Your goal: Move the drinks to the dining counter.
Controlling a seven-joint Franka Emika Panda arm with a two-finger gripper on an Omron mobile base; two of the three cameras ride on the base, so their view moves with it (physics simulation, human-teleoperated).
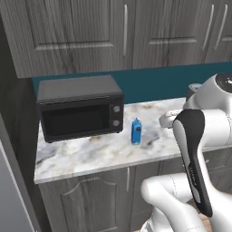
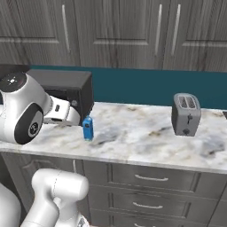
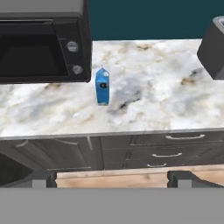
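Carton [image 1: 135, 131]: small, blue, gable-topped, with a dark label patch on its face. Stands upright on the marble counter [image 1: 90, 156], just beside the microwave's front right corner and apart from it, a little back from the counter's front edge. From the right base view the carton [image 2: 88, 128] sits left of centre on the counter [image 2: 146, 146], well apart from the toaster. From the hand view the carton [image 3: 102, 86] stands to the right of the microwave's two knobs.

Microwave [image 1: 80, 108]: black, door shut, two round knobs on its right panel; set against the teal backsplash [image 1: 154, 84] at the counter's left end.

Toaster [image 2: 185, 114]: grey, two-slot, lever on its front; stands toward the counter's right end, near the backsplash.

Counter: white marble look with grey and tan veins. Dark wood-grain wall cabinets [image 2: 119, 31] with slim handles hang above; dark base drawers [image 3: 175, 146] and doors sit below.

Arm [image 1: 199, 149]: white with dark joints, raised in front of the counter, its hand held back from the counter's edge and above the wooden floor.

Gripper [image 3: 112, 178]: fingers [image 3: 41, 179] set wide apart at the bottom of the hand view, nothing between them, pointed toward the counter front and well short of the carton.
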